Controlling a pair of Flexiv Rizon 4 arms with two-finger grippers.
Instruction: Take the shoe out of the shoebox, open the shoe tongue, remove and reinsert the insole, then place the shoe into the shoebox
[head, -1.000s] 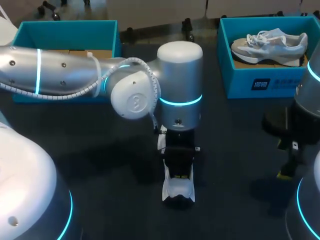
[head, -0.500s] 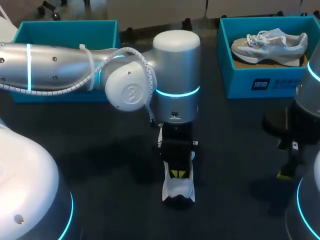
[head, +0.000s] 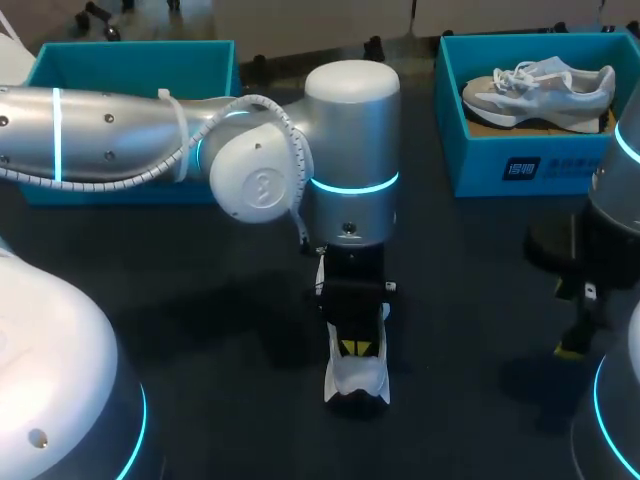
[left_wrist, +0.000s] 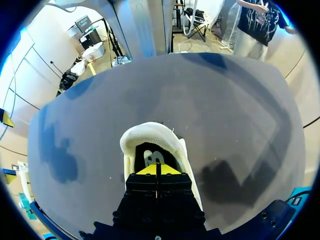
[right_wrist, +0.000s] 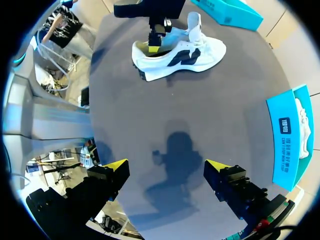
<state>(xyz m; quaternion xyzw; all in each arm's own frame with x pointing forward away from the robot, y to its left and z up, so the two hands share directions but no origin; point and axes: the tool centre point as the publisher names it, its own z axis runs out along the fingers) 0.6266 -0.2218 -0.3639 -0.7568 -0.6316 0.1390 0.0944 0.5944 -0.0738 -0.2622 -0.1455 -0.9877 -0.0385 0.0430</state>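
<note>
Two teal boxes at far table (head: 470, 300) edge: left shoebox (head: 130, 60) behind left arm (head: 120, 140), right shoebox (head: 480, 160) holding grey shoe (head: 540, 90) | white shoe (right_wrist: 190, 50) mid-table, mostly hidden under that arm | left gripper (left_wrist: 157, 170) tips pressed together inside its opening | right gripper (right_wrist: 166, 166) spread wide above table

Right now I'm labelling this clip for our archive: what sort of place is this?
Probably a robot test bench, not a shop: left arm and right arm at a dark table, two teal shoeboxes, a white shoe under the left tool.
</note>
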